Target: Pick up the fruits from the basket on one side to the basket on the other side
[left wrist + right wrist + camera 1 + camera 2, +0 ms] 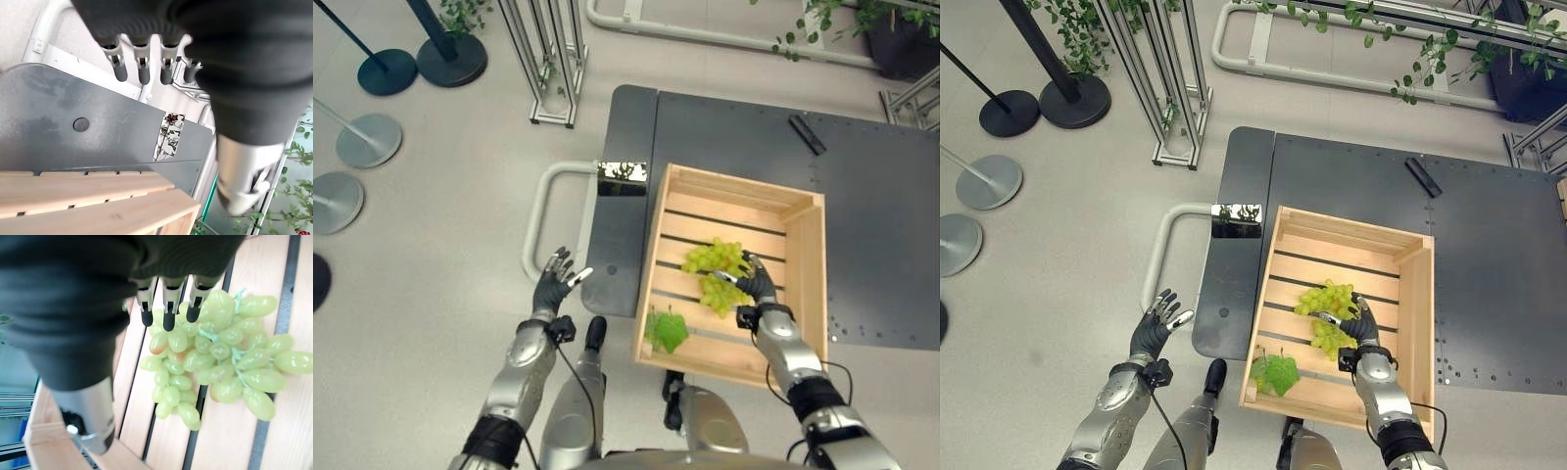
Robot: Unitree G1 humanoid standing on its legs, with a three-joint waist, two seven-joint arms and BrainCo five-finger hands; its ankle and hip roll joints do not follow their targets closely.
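While the right hand (759,286) hovers unclenched at the grapes' (715,259) 3 o'clock edge, nothing is grasped. The soft, loose bunches likely bruise; cradle near the stem. Left hand (554,284) idles, fingers spread.

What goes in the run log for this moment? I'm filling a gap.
right hand open over grapes in crate | left hand open, idle beside table | leaf in crate

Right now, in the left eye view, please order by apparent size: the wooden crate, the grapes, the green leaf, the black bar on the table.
1. Wooden crate
2. Grapes
3. Green leaf
4. Black bar: it lies farther away.
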